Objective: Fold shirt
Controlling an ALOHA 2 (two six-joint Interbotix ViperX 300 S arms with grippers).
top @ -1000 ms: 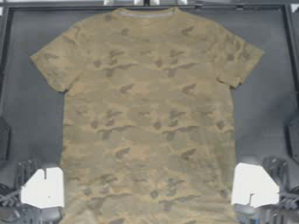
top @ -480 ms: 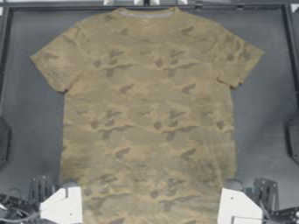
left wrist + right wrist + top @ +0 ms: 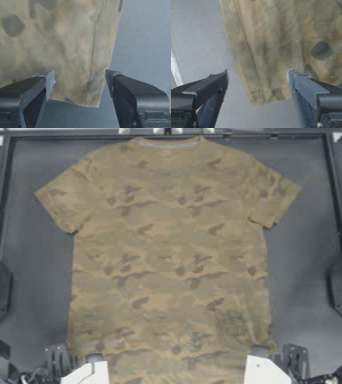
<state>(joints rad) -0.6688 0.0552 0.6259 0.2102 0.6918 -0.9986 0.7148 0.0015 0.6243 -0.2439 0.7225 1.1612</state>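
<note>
Dark matte worktop [image 3: 33, 278]: shirt [image 3: 170, 253], tan blotch-patterned soft fabric, lies flat, collar at far edge. Left gripper [image 3: 78, 82] and right gripper [image 3: 258, 82], both moved inward since earlier, jaws spread, each straddling one hem corner, nothing grasped.

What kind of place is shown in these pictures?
Probably a robot test bench, not a home: a shirt lies flat on a dark framed table, with the open left gripper and right gripper at its hem corners.
</note>
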